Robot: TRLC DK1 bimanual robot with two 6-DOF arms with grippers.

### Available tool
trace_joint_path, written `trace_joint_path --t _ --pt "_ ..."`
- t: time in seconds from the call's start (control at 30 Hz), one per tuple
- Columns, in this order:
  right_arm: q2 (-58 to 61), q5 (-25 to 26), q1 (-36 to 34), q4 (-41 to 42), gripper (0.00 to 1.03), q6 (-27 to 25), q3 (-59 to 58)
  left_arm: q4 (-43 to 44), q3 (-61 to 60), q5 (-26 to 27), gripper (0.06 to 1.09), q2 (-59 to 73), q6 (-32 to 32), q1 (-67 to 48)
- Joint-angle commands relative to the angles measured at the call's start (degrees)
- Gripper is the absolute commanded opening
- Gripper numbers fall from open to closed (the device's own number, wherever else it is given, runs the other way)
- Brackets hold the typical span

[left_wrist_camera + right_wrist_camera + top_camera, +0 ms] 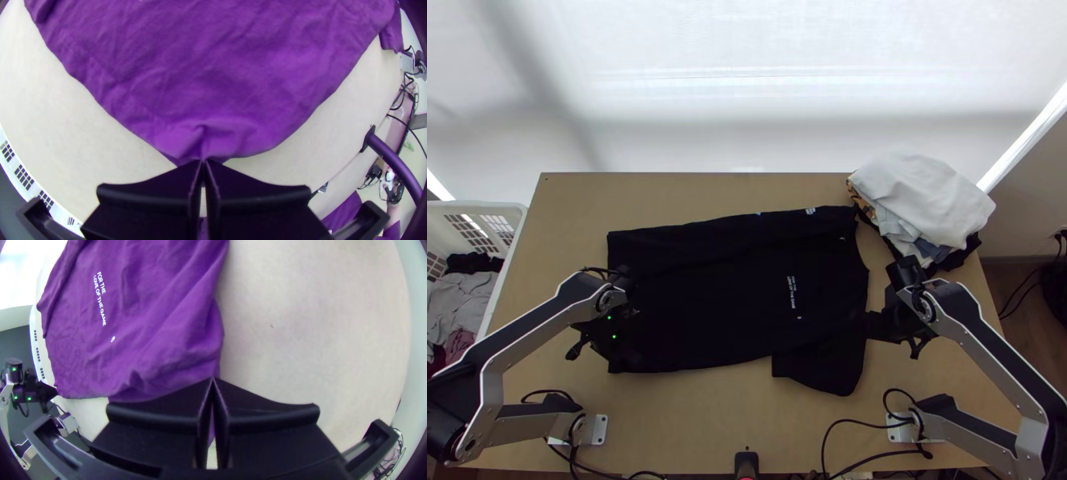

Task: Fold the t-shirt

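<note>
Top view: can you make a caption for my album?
The left gripper and right gripper pinch a dark t-shirt on a wooden table.

The t-shirt (731, 296) is matt cloth, soft and finely wrinkled; the table (707, 420) has a smooth, low-sheen wood surface; the arms' links (987, 354) look like satin metal; the 2 fingers (151, 198) look like smooth, matt plastic; the basket (479, 206) is smooth plastic; the pile (923, 200) is rumpled, matt cloth.

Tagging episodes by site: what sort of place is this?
Probably an indoor robotics workroom set up for laundry folding: two robot arms at a wooden table, a T-shirt spread on it, and a white basket of clothes alongside.
</note>
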Motion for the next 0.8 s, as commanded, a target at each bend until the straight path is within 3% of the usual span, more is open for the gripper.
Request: trace_joint_path --t 0.0,0.37,0.77 --pt "-1.15 1.14 -1.29 -0.25 0.03 -0.92 -1.64 -0.59 -0.2 0.22 0.1 -1.47 0.86 1.9" --pt "-3.35 1.49 -3.93 -0.95 0.03 -2.76 1.26 -1.91 0.33 0.22 0.1 -5.6 2.79 7.35" --pt "-4.05 1.49 -2.87 -4.56 0.03 -2.85 13.47 -1.12 11.05 0.22 0.1 -5.96 -2.84 10.69"
